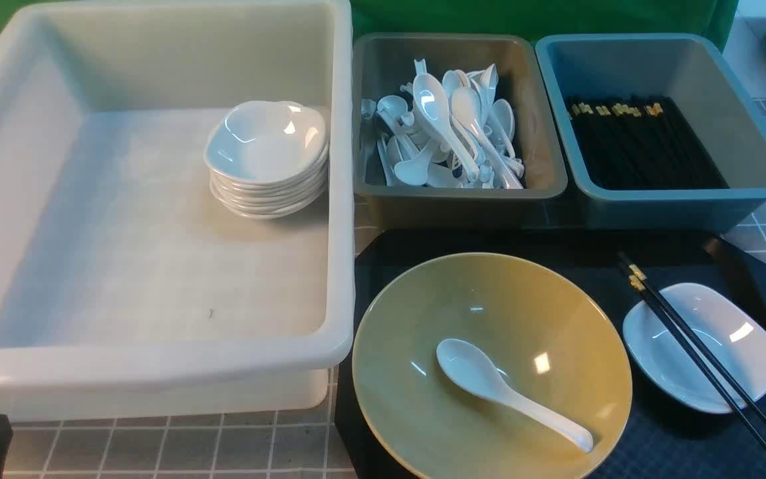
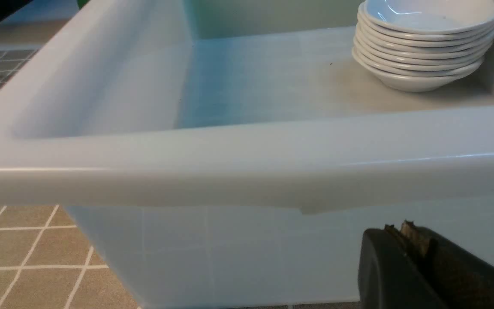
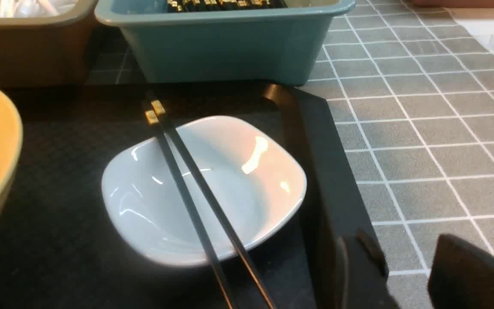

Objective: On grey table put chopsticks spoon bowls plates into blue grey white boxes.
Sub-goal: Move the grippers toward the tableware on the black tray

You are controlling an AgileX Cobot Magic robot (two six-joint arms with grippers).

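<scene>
The left gripper (image 2: 405,229) is at the near side of the milky-white tub (image 1: 157,364), its fingertips brought together with nothing between them. The right gripper (image 3: 405,253) has its jaws parted about halfway, holding nothing, near the right edge of the black tray (image 1: 689,439). On that tray sits the large mustard-yellow bowl (image 1: 409,372), with a white soup spoon (image 1: 479,376) lying inside. To its right, a pair of black chopsticks (image 3: 200,184) with gold bands lies slanting across a white rounded-square dish (image 3: 247,206). Beyond the tray stand the grey-brown bin (image 1: 463,191), holding a jumble of white soup spoons (image 1: 433,106), and, to its right, the teal-blue bin (image 1: 689,194), holding many black chopsticks with gold bands (image 1: 642,150). Inside the tub, by its right wall, is a stack of white dishes (image 1: 266,159). Grey gridded table (image 1: 190,446) shows around the boxes and tray; green material (image 1: 529,16) spans behind the bins.
</scene>
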